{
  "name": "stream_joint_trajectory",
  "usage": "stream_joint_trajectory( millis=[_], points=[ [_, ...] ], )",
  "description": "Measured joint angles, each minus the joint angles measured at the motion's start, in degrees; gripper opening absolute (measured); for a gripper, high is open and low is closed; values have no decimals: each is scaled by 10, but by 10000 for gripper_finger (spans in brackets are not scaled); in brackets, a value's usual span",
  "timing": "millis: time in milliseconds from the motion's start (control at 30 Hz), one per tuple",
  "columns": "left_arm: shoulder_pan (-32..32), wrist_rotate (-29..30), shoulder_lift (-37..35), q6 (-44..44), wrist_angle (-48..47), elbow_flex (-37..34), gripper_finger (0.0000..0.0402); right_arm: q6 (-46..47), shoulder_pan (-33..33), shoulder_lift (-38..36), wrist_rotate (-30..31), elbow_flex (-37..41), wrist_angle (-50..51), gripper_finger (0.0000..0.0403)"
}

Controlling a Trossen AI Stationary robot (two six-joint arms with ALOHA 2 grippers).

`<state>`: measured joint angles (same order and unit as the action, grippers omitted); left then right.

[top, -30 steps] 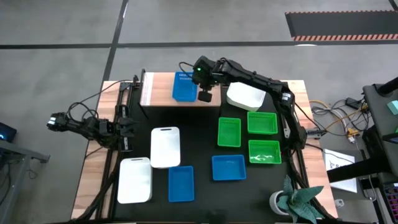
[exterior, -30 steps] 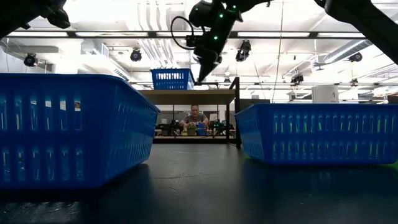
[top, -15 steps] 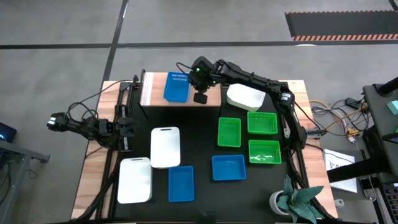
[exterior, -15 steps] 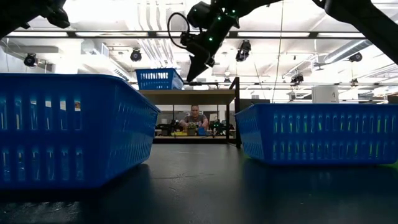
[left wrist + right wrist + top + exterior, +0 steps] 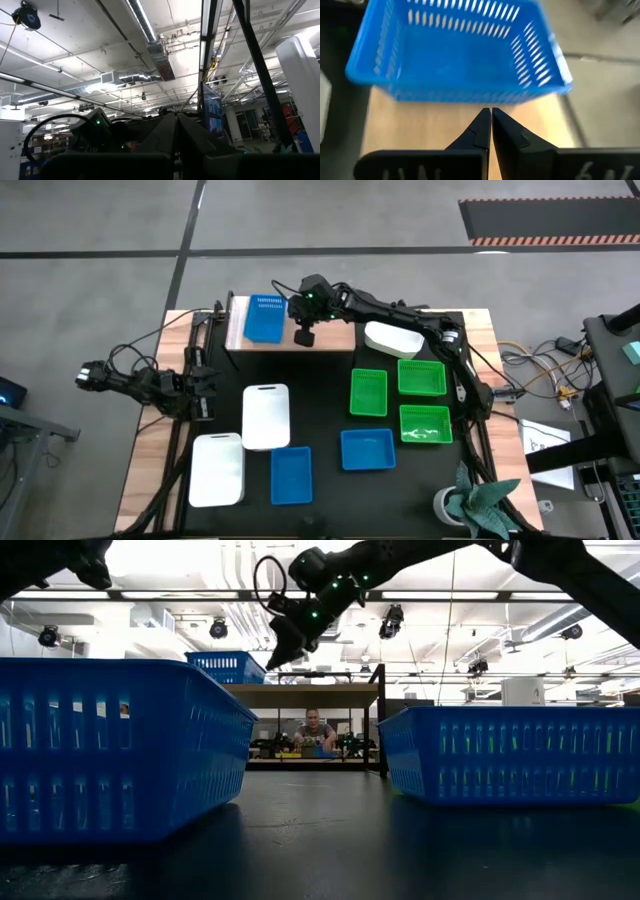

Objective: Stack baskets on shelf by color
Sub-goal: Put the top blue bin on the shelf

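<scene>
High view: three blue baskets (image 5: 265,319), three green (image 5: 368,392).

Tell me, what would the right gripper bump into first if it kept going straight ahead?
Probably the blue basket on the shelf. The right gripper, shut, points at its near wall, just short of it.

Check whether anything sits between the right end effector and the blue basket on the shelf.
Nothing visible does. The right end effector is shut, its tips just short of the blue basket, with only bare shelf top between them. The basket sits at the shelf's left end in the high view.
</scene>
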<state>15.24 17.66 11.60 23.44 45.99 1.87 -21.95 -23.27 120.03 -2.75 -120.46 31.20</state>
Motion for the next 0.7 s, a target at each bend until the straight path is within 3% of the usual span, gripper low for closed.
stream_joint_trajectory(
  millis=[133, 367, 700],
  points=[
    [0, 3, 0, 0, 0, 0, 0, 9, 1, 0, -3, 9, 10, 9],
    [0, 8, 0, 0, 0, 0, 0, 16, 2, 30, -20, 6, -103, 9],
    [0, 11, 0, 0, 0, 0, 0, 20, 5, 39, -22, -3, -94, 9]
  ],
)
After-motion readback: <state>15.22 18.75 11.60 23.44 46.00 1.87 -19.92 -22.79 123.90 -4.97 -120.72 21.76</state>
